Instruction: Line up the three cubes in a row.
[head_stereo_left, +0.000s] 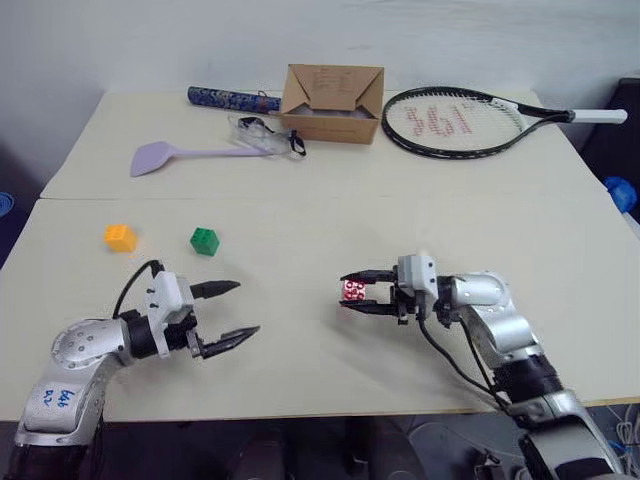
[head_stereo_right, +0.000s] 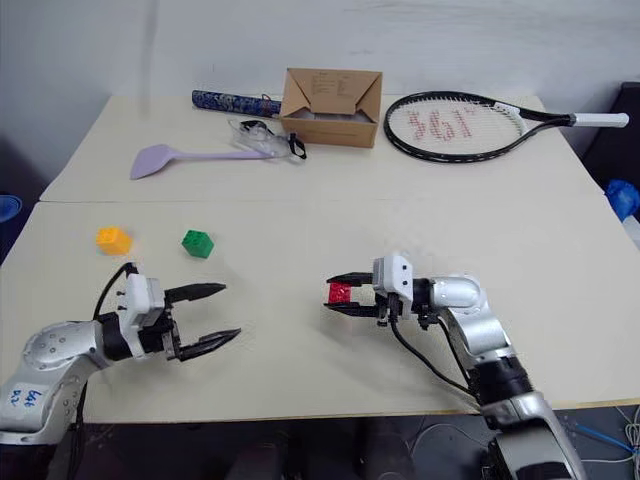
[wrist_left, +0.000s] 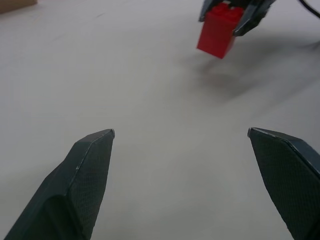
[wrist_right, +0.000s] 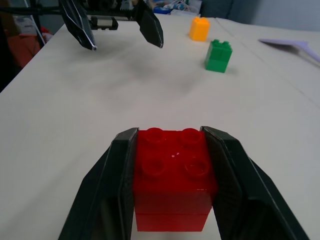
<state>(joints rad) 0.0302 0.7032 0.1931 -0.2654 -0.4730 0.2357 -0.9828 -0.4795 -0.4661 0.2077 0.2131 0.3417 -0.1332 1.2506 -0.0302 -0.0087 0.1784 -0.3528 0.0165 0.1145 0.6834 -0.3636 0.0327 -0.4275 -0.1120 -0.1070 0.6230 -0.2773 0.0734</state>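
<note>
My right gripper (head_stereo_left: 352, 292) is clamped on the small red plastic studded cube (wrist_right: 173, 177), one black finger pressed flat against each side, studs facing up; from the left wrist view the cube looks to sit just clear of the pale worktop (head_stereo_left: 300, 230), though I cannot be sure of the gap. The gripper points across toward my left, and that is the direction that matters: the small green plastic studded cube (head_stereo_left: 204, 240) lies out along that line and a little farther from me, well apart from the red one, with the small orange-yellow plastic studded cube (head_stereo_left: 120, 237) just beyond it on the same side. Those two already sit side by side on a line running left to right, so I judge the red cube belongs on the near end of that line, beside the green one. My left gripper (head_stereo_left: 229, 312) hangs empty with its jaws spread wide, nearer to the green and orange-yellow pair than the right one is, and it sits close to the path I would carry the red cube along.
</note>
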